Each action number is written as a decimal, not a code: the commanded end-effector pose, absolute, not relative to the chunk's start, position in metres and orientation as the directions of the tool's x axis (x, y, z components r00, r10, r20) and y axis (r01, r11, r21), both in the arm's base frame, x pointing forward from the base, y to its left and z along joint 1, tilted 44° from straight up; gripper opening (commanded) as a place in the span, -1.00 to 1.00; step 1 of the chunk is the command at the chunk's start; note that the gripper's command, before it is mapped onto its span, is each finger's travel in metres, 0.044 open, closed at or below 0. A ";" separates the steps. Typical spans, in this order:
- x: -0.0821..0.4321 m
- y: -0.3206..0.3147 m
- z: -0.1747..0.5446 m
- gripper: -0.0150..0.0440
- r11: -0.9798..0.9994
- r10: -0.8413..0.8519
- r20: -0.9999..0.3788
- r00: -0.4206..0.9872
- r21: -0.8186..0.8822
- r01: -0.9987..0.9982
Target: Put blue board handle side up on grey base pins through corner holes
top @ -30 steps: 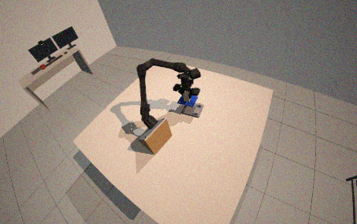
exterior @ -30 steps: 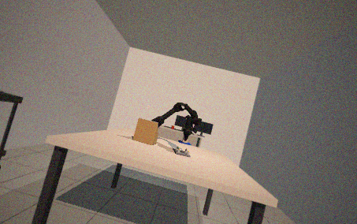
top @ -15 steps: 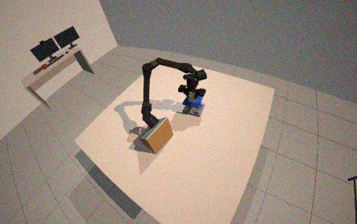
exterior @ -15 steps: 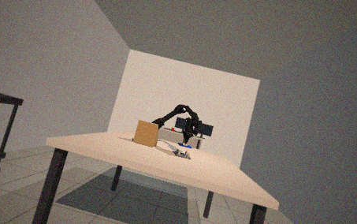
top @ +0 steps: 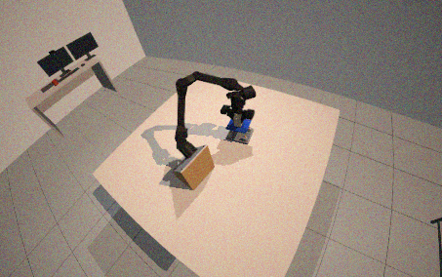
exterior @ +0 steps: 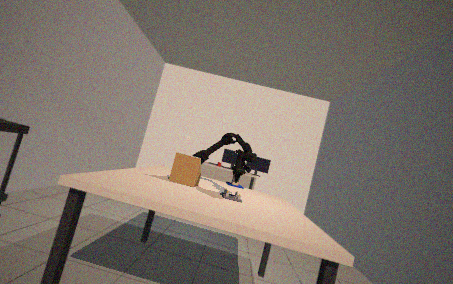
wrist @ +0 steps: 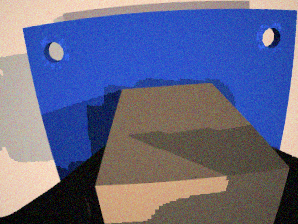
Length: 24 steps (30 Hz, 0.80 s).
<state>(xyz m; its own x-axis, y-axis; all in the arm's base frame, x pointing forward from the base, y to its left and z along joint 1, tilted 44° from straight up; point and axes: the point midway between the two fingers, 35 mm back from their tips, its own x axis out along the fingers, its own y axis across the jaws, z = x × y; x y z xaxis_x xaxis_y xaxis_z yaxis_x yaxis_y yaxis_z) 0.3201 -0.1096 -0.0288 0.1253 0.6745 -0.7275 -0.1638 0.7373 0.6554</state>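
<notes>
The board point(top: 239, 125) point(exterior: 234, 185) point(wrist: 165, 55) looks like smooth, matt blue plastic. Its handle point(top: 237, 118) point(wrist: 165, 115) has flat, matt tan-brown faces. The table top point(top: 277, 185) point(exterior: 194, 210) appears smooth and matt. The arm point(top: 180, 107) point(exterior: 216, 146) has a dark, mostly matt finish.

The big tan square handle point(wrist: 175, 115) hides the middle of the flat blue board point(wrist: 160, 60) in the close view, and its near end is cut off at the bottom. Only two holes show. From far off, the flat grey base point(top: 239, 136) point(exterior: 231, 197) looks too small and fuzzy to count its posts.
</notes>
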 end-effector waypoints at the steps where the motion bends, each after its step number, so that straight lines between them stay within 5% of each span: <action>1: 0.320 -0.108 -0.033 -0.49 0.735 0.677 -0.725 0.124 0.659 -0.160; 24: 0.322 -0.090 -0.053 -0.49 0.735 0.678 -0.725 0.125 0.660 -0.159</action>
<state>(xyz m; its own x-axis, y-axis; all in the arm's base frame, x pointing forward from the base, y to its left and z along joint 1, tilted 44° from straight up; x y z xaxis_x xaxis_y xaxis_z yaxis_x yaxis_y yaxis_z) 0.3229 -0.0933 -0.0499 0.1266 0.6733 -0.7285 -0.1652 0.7384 0.6538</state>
